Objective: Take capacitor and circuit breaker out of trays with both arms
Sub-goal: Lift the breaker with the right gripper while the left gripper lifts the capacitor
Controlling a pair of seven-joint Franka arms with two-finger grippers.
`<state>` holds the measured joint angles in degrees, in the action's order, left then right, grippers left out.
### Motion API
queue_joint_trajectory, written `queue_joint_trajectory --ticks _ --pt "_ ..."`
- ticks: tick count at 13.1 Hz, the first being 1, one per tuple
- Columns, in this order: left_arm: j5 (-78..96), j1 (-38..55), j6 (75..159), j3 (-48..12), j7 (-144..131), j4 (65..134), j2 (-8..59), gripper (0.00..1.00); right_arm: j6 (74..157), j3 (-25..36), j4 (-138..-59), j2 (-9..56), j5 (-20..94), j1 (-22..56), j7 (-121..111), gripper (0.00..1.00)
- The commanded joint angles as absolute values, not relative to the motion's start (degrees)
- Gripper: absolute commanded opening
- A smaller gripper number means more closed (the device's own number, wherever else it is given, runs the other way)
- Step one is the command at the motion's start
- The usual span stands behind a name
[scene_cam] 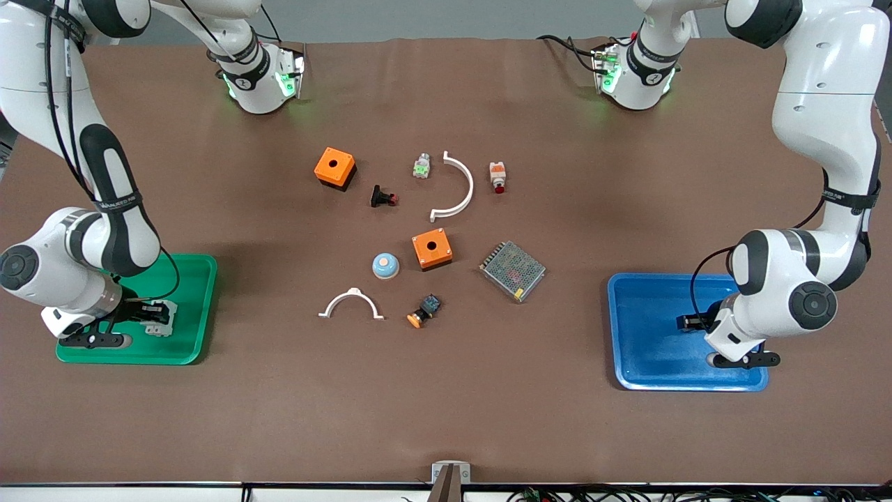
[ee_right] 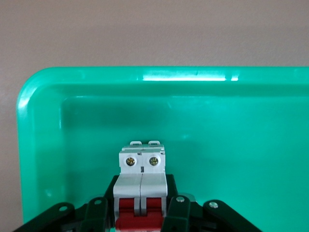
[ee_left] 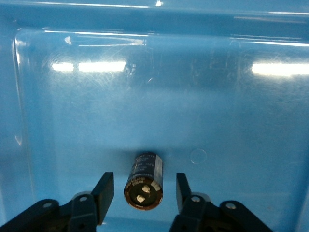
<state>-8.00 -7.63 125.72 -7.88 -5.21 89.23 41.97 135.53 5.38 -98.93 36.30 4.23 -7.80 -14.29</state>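
Observation:
The capacitor (ee_left: 144, 180), a small black cylinder with a silvery end, lies on the floor of the blue tray (ee_left: 217, 121). My left gripper (ee_left: 142, 186) is open, with a finger on each side of the capacitor and a gap at both. In the front view the left gripper (scene_cam: 686, 322) is low in the blue tray (scene_cam: 655, 369) and the capacitor is hidden. The breaker (ee_right: 141, 181), white-grey with red levers, sits between the fingers of my right gripper (ee_right: 141, 203), which is shut on it, low in the green tray (ee_right: 217, 125). They also show in the front view (scene_cam: 160, 319).
At mid-table lie two orange boxes (scene_cam: 335, 167) (scene_cam: 431, 249), a black button (scene_cam: 382, 198), a green-faced part (scene_cam: 421, 168), a white-orange part (scene_cam: 497, 177), two white arcs (scene_cam: 456, 187) (scene_cam: 351, 303), a blue dome (scene_cam: 385, 265), a mesh box (scene_cam: 512, 270) and an orange-capped button (scene_cam: 424, 311).

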Motion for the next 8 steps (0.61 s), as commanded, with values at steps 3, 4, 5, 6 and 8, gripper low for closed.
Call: queue_joint_trajectory --ticks 3,4,5,6,8 --pt "-8.3 -7.6 128.1 -8.1 -5.4 89.4 42.3 0.41 111.2 5.1 -87.7 30.3 5.5 -5.3 -15.9 0.02" --pt "-8.3 -7.6 128.1 -8.1 -5.4 89.4 42.2 0.31 109.7 5.1 -88.2 28.1 5.4 -3.4 -15.5 0.01" --pt "-8.3 -7.6 128.0 -8.1 -5.4 89.4 42.1 0.2 109.3 5.1 -89.9 25.8 5.6 -1.7 -15.2 0.01" --pt "-8.3 -7.3 127.9 -8.1 -5.5 89.4 41.6 0.1 109.6 5.1 -92.8 23.3 5.7 -0.3 -15.1 0.01" --pt "-8.3 -7.6 127.4 -8.4 -5.3 89.4 40.9 0.01 112.2 5.1 -101.1 17.4 8.3 3.5 -11.4 0.01"
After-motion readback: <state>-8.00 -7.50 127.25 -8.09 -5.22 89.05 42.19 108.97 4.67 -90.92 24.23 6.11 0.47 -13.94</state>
